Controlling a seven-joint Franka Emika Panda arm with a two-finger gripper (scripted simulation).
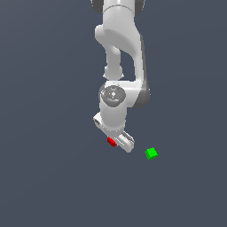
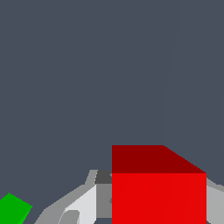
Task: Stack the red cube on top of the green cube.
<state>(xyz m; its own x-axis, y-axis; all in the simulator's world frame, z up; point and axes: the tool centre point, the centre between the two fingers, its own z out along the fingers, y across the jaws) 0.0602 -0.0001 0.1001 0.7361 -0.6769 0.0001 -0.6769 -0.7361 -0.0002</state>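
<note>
— Holding anything yet?

— Yes: my gripper is clamped on the red cube, just below centre of the exterior view. It looks rigid and light, I'd judge, with flat opposite faces that suit the pads.

— And the target?

— The green cube sits apart, lower right of it.

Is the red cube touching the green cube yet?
Apart. The exterior view shows the red cube at the gripper, with bare floor between it and the green cube.
</note>
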